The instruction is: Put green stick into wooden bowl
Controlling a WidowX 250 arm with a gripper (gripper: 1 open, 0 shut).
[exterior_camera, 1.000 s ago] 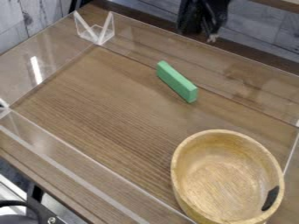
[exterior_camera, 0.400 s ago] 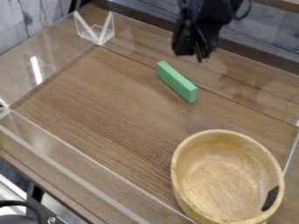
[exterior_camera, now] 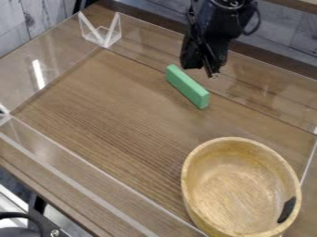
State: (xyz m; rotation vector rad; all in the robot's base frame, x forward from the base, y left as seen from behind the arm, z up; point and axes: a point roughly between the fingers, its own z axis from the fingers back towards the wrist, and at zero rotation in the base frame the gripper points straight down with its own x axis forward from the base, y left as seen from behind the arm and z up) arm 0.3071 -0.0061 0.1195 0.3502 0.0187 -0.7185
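Observation:
The green stick (exterior_camera: 188, 85) lies flat on the wooden table, slanting from upper left to lower right, at the centre back. My black gripper (exterior_camera: 205, 70) hangs just above and behind the stick's far right side, pointing steeply down. Its fingers look pressed together with nothing between them. Whether the tips touch the stick I cannot tell. The wooden bowl (exterior_camera: 198, 190) sits at the front right corner, with nothing in it, and has a small dark mark (exterior_camera: 287, 209) on its right rim.
Clear acrylic walls (exterior_camera: 74, 176) ring the table top. A clear plastic bracket (exterior_camera: 99, 31) stands at the back left corner. Bare wood lies between the stick and the bowl.
The gripper has come down from the top edge of the picture to just above the stick. Stick and bowl have not moved.

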